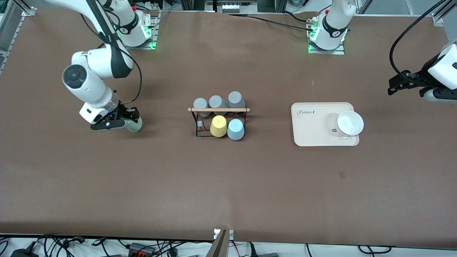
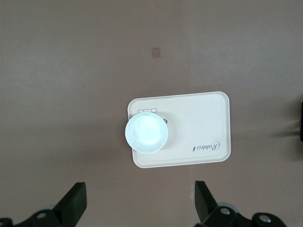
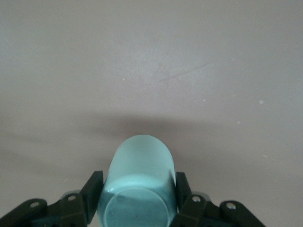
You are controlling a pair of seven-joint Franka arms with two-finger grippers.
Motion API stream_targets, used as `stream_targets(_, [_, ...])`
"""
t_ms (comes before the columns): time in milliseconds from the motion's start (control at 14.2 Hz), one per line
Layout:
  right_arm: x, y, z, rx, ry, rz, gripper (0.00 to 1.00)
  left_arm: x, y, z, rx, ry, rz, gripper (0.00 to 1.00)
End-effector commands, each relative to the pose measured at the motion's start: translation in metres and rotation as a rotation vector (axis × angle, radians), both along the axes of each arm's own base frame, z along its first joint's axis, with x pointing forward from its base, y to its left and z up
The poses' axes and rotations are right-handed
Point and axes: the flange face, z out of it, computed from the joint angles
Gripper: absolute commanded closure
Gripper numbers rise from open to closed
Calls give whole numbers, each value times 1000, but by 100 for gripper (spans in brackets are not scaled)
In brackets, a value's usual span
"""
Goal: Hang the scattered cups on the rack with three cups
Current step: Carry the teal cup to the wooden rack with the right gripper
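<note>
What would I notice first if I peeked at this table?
Probably the rack in the middle of the table, with a bright yellow cup and a light blue cup on its nearer side and three grey cups on its farther side. Next, the right pincer toward the right arm's end, shut on a pale green cup. The left pincer waits open, high above a cream tray holding a white bowl.

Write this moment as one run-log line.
right gripper: shut on green cup | left gripper: open, waiting above tray | rack: blue cup hung
</note>
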Motion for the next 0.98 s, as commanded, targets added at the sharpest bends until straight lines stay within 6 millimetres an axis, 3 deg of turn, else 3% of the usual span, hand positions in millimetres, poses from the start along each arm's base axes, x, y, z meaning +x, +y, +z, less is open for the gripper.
stream_targets(0, [24,24,57,-8,31,-71,72,-2,1,5,-6,5,-11,0])
stream_targets(491, [49,149,124,57,-18,-347,72,6,-3,9,-3,-15,-21,0])
stream_targets(632, [49,186,130,77,-33,-400,72,6,-8,10,-1,-17,-28,0])
stream_targets(912, [38,246,122,94,-38,-445,72,6,-8,12,-3,-24,-30,0])
